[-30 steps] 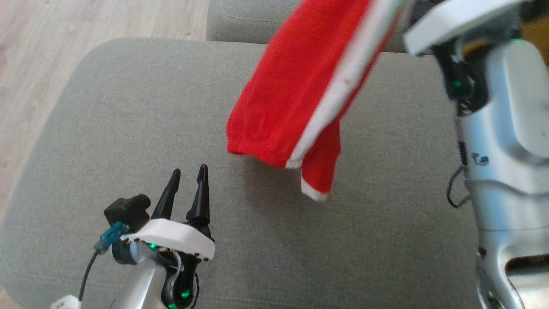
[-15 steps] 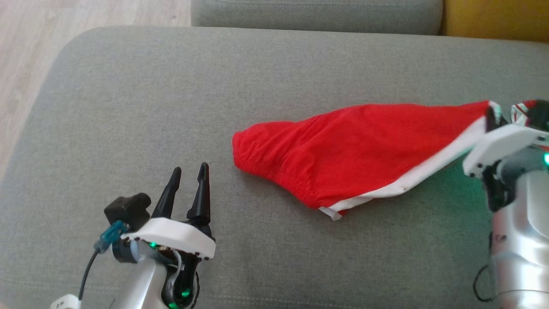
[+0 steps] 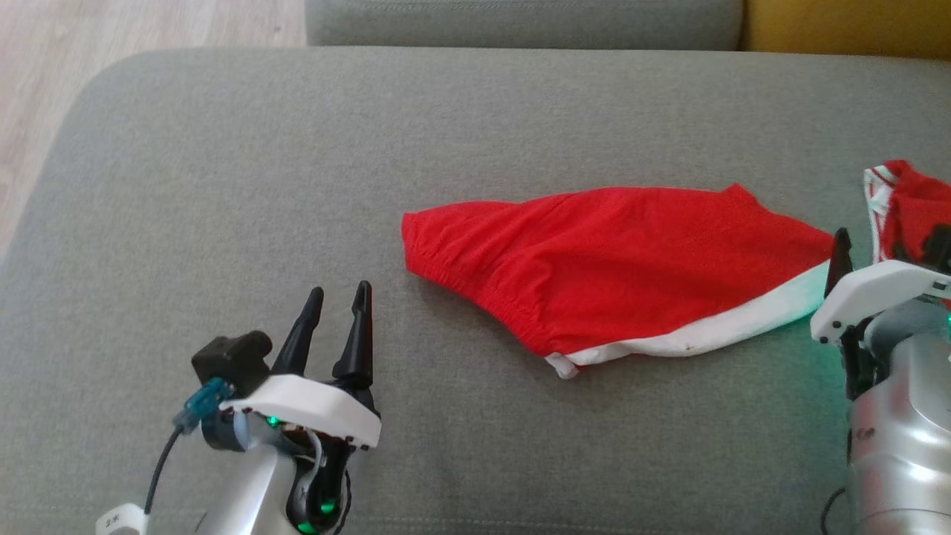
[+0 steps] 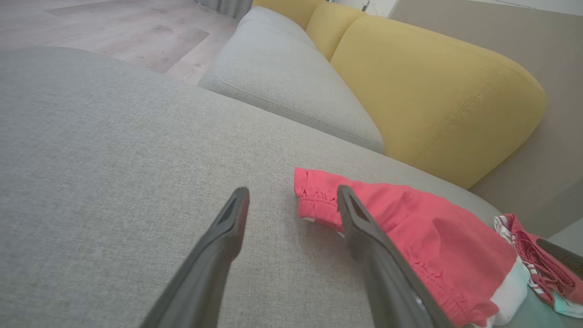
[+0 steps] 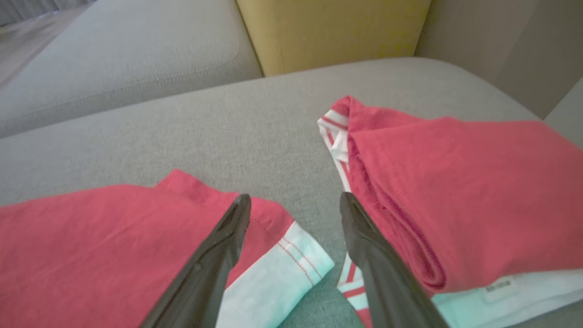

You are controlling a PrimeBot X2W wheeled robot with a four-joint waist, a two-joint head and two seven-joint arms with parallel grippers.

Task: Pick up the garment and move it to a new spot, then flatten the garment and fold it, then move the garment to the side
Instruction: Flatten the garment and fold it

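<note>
Since the earlier frame, the garment (image 3: pixel 617 260) has gone from hanging in the air to lying along the sofa cushion (image 3: pixel 223 186). Its right end has dropped flat and the right hand (image 5: pixel 295 197) has let go of it.

1. Sofa cushion: grey, wide and soft. It carries everything here.
2. Garment: red with a white band (image 3: pixel 691 338) along the near edge. It lies lengthwise across the middle and right of the cushion, slightly rumpled and not yet flat. Judged light, limp and non-slip; it will sag and crease when lifted. The best holds are probably the sewn edges: the gathered hem (image 3: pixel 416 245) at its left end and the white-banded right end.
3. Second garment (image 3: pixel 910 208): red and white, folded, at the far right, just beside the first but apart from it.
4. Right hand: fingers apart and empty. One finger stands over the banded end and the other near the folded piece, with bare cushion between them. Whether it touches the cloth cannot be told.
5. Left hand (image 3: pixel 341 288): fingers apart and empty, over bare cushion near the gathered hem.
</note>
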